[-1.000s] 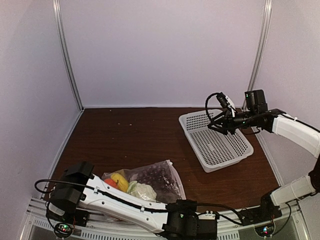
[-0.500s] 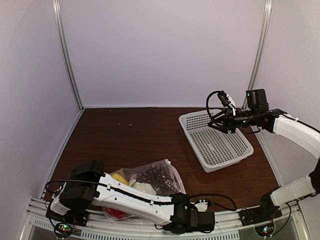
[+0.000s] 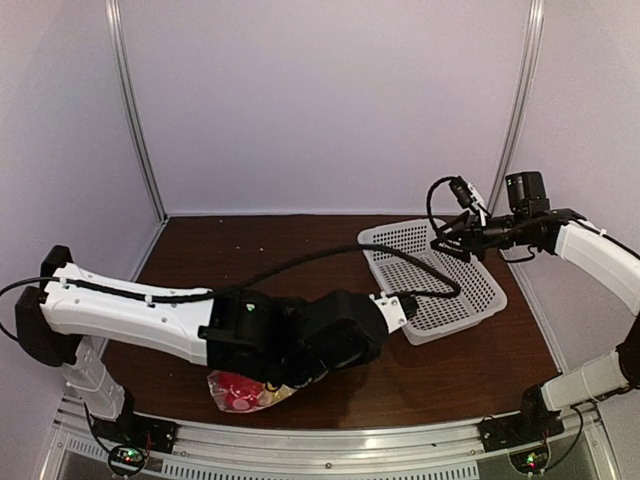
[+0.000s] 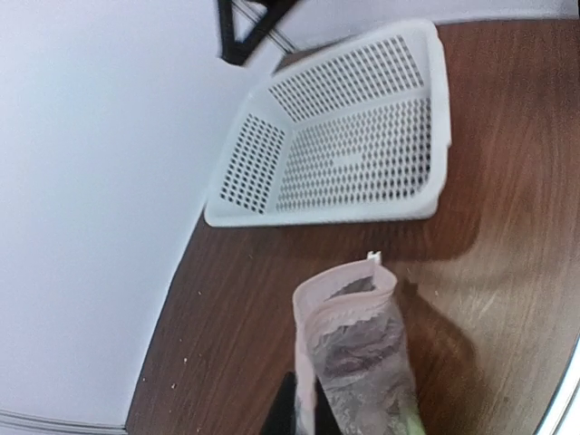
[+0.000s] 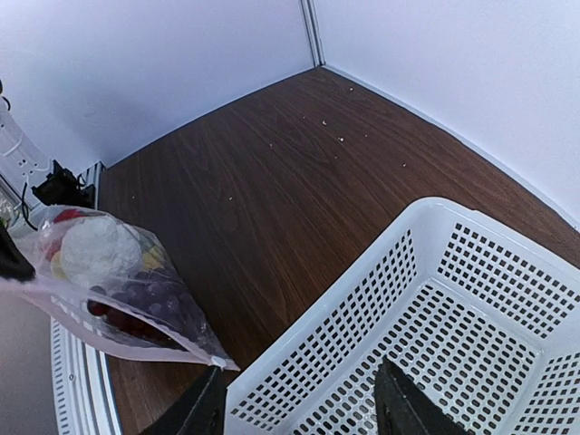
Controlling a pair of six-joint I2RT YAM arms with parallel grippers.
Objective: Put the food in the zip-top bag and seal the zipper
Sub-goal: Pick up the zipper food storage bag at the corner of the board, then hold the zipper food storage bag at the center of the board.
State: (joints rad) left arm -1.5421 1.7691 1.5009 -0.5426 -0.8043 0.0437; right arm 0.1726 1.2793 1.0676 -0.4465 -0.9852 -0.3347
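The zip-top bag [image 5: 118,290] sits by the table's near edge. Food shows through it: white cauliflower [image 5: 95,249], dark purple grapes [image 5: 154,301], and a red piece [image 3: 237,390]. My left gripper [image 4: 304,408] is shut on the bag's zipper [image 4: 306,362], and the strip runs up between its black fingers. Beyond them the bag's mouth [image 4: 349,292] gapes open in a loop. In the top view the left wrist [image 3: 300,335] covers most of the bag [image 3: 245,392]. My right gripper [image 5: 304,408] stands open above the white basket, with nothing in it.
The white perforated basket [image 3: 478,303] stands at the right of the table, with nothing inside it [image 4: 344,136]. The left arm's cable [image 3: 330,262] loops over the table's middle. White walls close in the back and both sides.
The left arm swung from the near edge out over the bag and its gripper closed on the bag's edge. The bag has shifted back, away from the near edge. The right gripper drifted slightly right.
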